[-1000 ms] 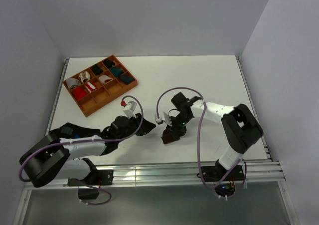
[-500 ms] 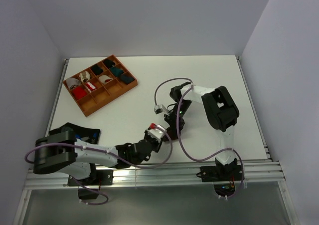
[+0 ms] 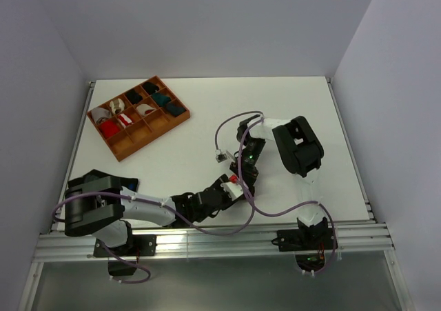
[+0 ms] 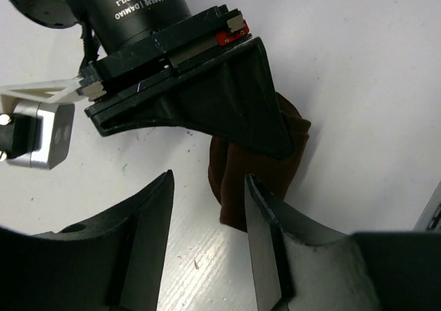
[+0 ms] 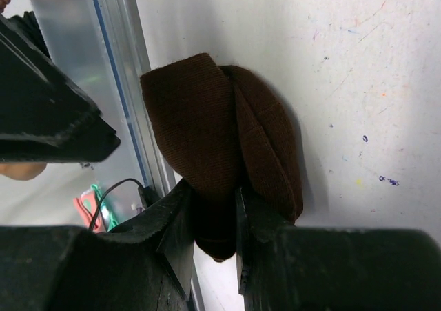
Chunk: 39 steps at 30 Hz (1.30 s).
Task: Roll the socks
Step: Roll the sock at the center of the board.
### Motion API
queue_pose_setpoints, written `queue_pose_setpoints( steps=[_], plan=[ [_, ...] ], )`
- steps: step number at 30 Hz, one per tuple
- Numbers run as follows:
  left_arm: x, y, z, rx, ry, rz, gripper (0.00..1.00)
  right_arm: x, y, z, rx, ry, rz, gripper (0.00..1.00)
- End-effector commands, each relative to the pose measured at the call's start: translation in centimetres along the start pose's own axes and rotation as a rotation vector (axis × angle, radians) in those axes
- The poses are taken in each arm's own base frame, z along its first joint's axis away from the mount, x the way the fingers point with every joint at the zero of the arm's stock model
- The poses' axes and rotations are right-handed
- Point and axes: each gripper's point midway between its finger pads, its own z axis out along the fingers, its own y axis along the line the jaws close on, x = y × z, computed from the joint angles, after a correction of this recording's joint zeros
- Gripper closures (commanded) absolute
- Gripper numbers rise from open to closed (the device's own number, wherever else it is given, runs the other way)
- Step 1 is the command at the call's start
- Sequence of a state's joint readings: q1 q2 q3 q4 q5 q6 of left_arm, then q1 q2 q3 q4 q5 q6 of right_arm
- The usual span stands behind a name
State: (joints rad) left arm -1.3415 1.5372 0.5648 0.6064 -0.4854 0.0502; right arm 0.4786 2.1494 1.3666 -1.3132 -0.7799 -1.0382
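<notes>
On the white table (image 3: 289, 104), seen from above, you have both arms meeting at the near middle. The left gripper (image 3: 232, 186) reaches in from the lower left, and the right gripper (image 3: 242, 176) points down just beside it. The two heads crowd together so closely there that you cannot make out the socks from this view. A wooden tray (image 3: 124, 149) of sock bundles sits well apart at the far left.

From the left wrist, your left gripper (image 4: 208, 184) has its jaws standing apart, with bare table between them and nothing held. The socks (image 4: 256, 165) lie just beyond its right-hand finger (image 4: 265, 221) as a dark brown bundle on the table. The black body of the right gripper presses down over their top.

From the right wrist, your right gripper (image 5: 213, 194) has its jaws pinched close on the near end of the socks (image 5: 207, 118). The brown fabric bulges out past the fingers (image 5: 180, 214) in two folded lobes. They lie on the table right beside the metal rail (image 5: 117, 63) at its edge.
</notes>
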Motion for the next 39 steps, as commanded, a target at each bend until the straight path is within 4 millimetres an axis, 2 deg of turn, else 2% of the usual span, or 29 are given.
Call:
queue_pose_setpoints(
  steps=[1,3,9,12,15,18,23,26,29,30,31,32,35,39],
  plan=[
    [-1.9,-1.8,0.8,0.136,-0.017,-0.046,0.5,1.3,-3.1,0.1,0.078,0.078,-0.041,0.84],
    [-1.3,-2.0,1.2,0.169,0.009,-0.057,0.5,1.2,-3.2,0.1,0.079,0.073,-0.034,0.84],
    [0.0,-2.8,1.9,0.255,0.061,-0.23,0.48,0.8,-3.6,0.1,0.099,0.053,-0.003,0.83],
    [0.7,-2.3,2.2,0.25,0.069,-0.272,0.44,0.8,-3.6,0.1,0.103,0.051,0.008,0.83],
    [1.3,-1.9,2.4,0.244,0.079,-0.326,0.43,0.9,-3.7,0.2,0.109,0.051,0.014,0.83],
    [1.9,-1.9,2.6,0.249,0.101,-0.37,0.44,0.8,-3.8,0.2,0.117,0.045,0.018,0.82],
    [4.1,-1.9,3.2,0.247,0.178,-0.431,0.49,0.6,-3.9,0.1,0.153,0.023,0.047,0.77],
    [5.3,-2.0,3.2,0.24,0.212,-0.473,0.56,0.6,-4.3,0.1,0.197,0.006,0.072,0.73],
    [6.7,-2.2,3.3,0.228,0.262,-0.49,0.74,0.5,-4.5,0.0,0.237,-0.011,0.092,0.65],
    [6.7,-2.3,3.6,0.226,0.272,-0.492,0.79,0.3,-4.5,-0.2,0.249,-0.023,0.089,0.63],
    [7.9,-2.4,3.5,0.22,0.317,-0.487,0.83,0.3,-4.4,-0.3,0.255,-0.028,0.106,0.61],
    [8.1,-2.7,3.6,0.232,0.33,-0.487,0.88,0.2,-4.4,-0.4,0.267,-0.034,0.111,0.6],
    [9.0,-2.8,3.8,0.231,0.377,-0.484,0.96,-0.2,-4.4,-1.1,0.326,-0.064,0.107,0.57],
    [9.7,-2.8,4.0,0.235,0.412,-0.481,1.0,-1.1,-4.2,-2.6,0.401,-0.115,0.097,0.51]
  ],
)
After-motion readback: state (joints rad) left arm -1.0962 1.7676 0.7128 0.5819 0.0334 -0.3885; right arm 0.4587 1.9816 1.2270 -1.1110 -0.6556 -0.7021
